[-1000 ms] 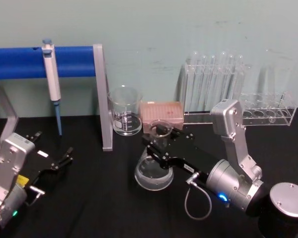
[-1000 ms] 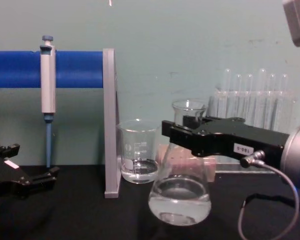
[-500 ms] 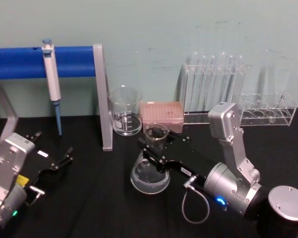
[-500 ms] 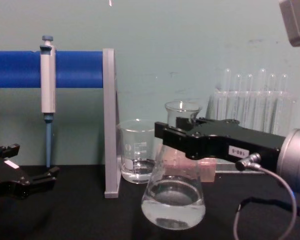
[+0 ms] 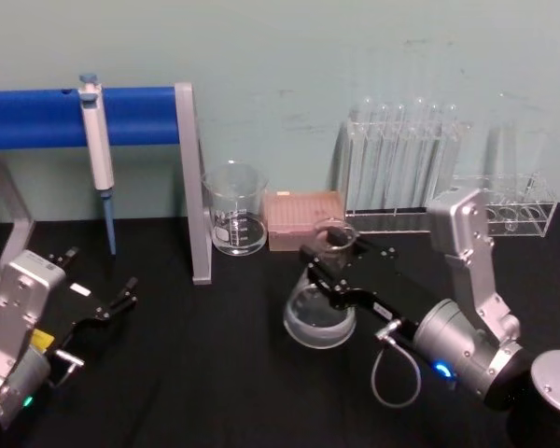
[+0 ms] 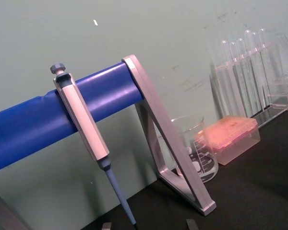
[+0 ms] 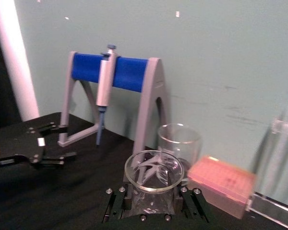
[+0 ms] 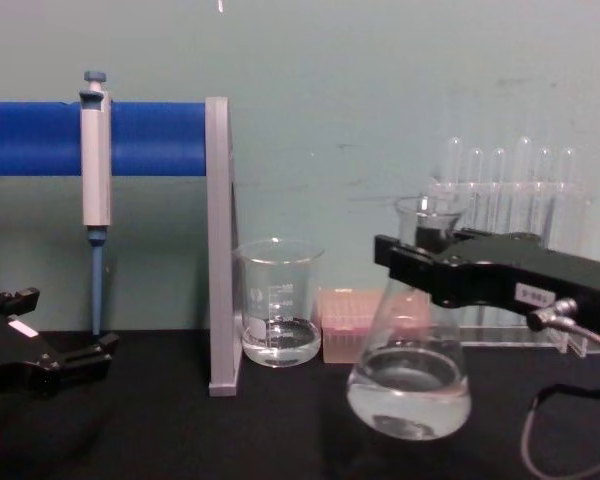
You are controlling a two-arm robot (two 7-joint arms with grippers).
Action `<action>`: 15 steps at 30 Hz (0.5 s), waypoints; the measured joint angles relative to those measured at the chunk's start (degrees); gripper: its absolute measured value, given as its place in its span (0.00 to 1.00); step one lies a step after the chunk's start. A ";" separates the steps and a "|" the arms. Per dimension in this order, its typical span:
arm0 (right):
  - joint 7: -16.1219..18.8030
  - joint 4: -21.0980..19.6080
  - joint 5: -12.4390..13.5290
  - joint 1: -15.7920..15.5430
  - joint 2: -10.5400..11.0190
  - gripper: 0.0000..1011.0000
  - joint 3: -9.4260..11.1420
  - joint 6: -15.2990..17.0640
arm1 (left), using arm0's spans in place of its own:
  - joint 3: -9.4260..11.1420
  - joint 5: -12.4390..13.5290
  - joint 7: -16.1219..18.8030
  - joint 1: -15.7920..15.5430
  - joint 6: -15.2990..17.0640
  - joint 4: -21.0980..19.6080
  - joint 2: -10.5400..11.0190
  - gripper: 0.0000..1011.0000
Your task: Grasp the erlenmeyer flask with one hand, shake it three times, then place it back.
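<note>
— Carried toward 3 o'clock in the last half second: the flask (image 5: 317,322), and the right hand (image 5: 325,261) with it. In the half second before that, both had been swung slightly toward 9 o'clock.

— Is the flask gripped?

— It is clamped at the neck by the right hand, with the jaws closed against the glass on both sides. The body hangs below the jaws, a little tilted, and clear liquid is seen in the base.

— Where is it found now?

— At about 5 o'clock from the pink tip box (image 5: 303,217) and 4 o'clock from the beaker (image 5: 234,210), well apart from the beaker. It is judged to be lifted off the table (image 5: 196,373), though this cannot be settled for certain.

— What is meant by the swing?

— A sideways reversal like this is judged to be a shake stroke under way. How many of the three are done cannot be told. The flask has not yet been set back.

— And the left hand (image 5: 101,280)?

— It is parked at 8 o'clock over the table, jaws spread, with nothing held.
</note>
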 joint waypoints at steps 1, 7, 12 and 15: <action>-0.40 -0.05 -0.17 -0.16 0.04 0.45 0.45 0.00 | 0.00 0.00 0.00 0.00 0.00 0.00 0.00 0.99; -1.69 -0.16 -1.02 -0.76 0.17 0.45 2.15 0.15 | 0.00 0.00 0.00 0.00 0.00 0.00 0.00 0.99; -2.50 -0.19 -1.79 -1.12 0.12 0.45 3.35 0.20 | 0.00 0.00 0.00 0.00 0.00 0.00 0.00 0.99; -2.99 -0.22 -2.24 -1.32 -0.01 0.45 4.05 0.23 | 0.00 0.00 0.00 0.00 0.00 0.00 0.00 0.99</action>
